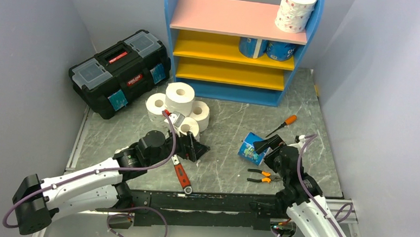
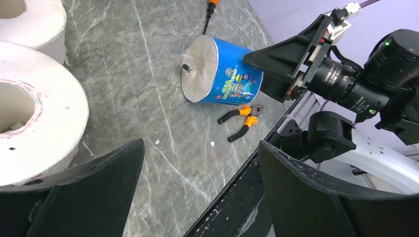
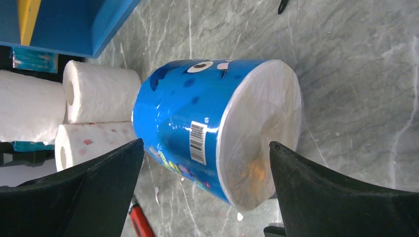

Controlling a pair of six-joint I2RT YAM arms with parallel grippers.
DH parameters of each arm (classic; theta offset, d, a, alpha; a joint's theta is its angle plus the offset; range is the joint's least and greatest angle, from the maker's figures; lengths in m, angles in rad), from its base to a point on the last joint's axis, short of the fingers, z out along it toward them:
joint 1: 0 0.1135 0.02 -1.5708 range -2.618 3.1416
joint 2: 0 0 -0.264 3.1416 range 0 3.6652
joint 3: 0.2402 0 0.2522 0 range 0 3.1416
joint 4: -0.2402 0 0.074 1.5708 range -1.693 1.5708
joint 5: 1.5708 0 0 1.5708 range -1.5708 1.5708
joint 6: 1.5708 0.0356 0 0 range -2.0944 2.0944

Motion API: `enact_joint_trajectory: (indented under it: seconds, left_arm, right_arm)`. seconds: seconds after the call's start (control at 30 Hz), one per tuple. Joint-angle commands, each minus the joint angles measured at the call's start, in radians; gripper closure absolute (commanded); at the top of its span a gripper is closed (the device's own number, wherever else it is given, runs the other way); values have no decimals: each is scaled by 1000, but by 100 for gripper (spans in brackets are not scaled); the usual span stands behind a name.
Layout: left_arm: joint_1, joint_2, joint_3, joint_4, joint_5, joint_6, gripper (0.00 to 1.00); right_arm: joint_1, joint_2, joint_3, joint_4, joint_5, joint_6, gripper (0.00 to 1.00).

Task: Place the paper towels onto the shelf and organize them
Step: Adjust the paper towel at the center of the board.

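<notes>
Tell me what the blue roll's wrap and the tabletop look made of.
Blue roll: wrap looks like thin glossy plastic film, judging by the highlights, the wrinkles over its end and the barcode label. Tabletop: grey with white veins, marble-like, matte; real stone or printed laminate, I cannot tell.

Pretty plain setup: pale grey-lavender walls (image 1: pixel 32 44) box the space in on the left, back and right. The tabletop (image 1: pixel 224 124) is a dark grey marble look with thin white veins and a few pale specks. A silver metal strip (image 1: pixel 76 138) runs down its left edge, and a black rail (image 1: pixel 214 203) runs along the near one. The light is soft and even.
</notes>
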Motion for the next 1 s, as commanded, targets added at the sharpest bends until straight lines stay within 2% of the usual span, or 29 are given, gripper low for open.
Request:
enact_joint_trajectory:
  seconds: [0.0,0.2,0.33,0.4,0.53,0.57,0.7,0.87,0.97]
  left_arm:
    - [0,-14,28,46,29,10,9]
    - [0,-16,17,34,20,7,9]
    - [0,-7,16,28,31,1,9]
    - [0,-12,15,16,26,-2,9]
    - [0,-29,1,-2,7,-11,9]
    - [-1,-33,-3,-5,3,-13,9]
    - [0,-42,-14,-27,-15,-20,10]
    - [-1,-55,-15,-85,-43,-24,10]
    - [0,-67,-13,-124,-61,-25,10]
  right_arm:
    - [-2,35,-31,167,-28,23,0]
    - [-9,90,-91,277,-45,-1,2]
    - [-15,79,-152,376,-65,-51,8]
    - [-15,41,-170,410,-81,-84,17]
    - [-14,-24,-155,393,-82,-149,39]
    - [-13,-23,-137,380,-88,-169,48]
    - [-14,47,-24,298,-119,-248,67]
    - [-4,177,152,193,-166,-352,68]
    - [46,345,301,89,-162,-434,65]
